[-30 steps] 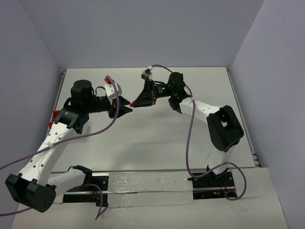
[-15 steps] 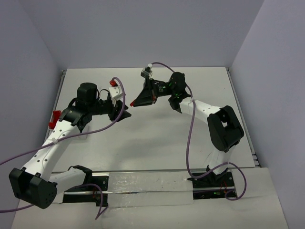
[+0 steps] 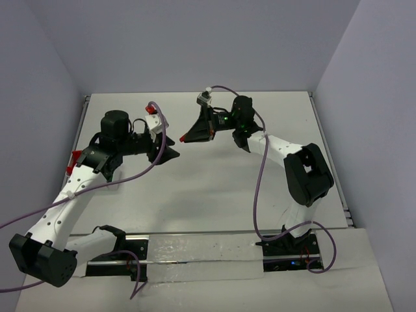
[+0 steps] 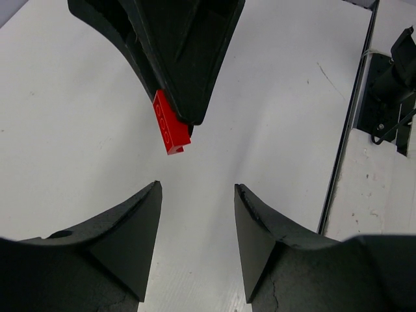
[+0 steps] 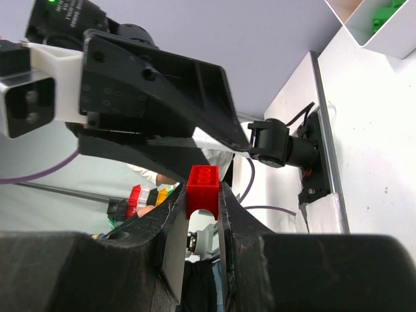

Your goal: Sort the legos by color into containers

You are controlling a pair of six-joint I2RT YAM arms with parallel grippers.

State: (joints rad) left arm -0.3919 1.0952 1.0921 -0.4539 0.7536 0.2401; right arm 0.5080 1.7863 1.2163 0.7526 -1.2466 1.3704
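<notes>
White table (image 3: 214,195); pale lilac walls (image 3: 195,39) back, L & R

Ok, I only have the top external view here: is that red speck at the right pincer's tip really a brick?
Observer: Yes. The right wrist view shows a red brick clamped in the right pincer, its studded end sticking out past the tips.
Operator: Is the left pincer carrying anything?
Observer: No. In the left wrist view the left pincer stands open and empty; the red brick is ahead of its fingers, not between them.
Operator: Any container in sight?
Observer: The right wrist view catches a white container with green bricks inside, in its upper right corner.
</notes>
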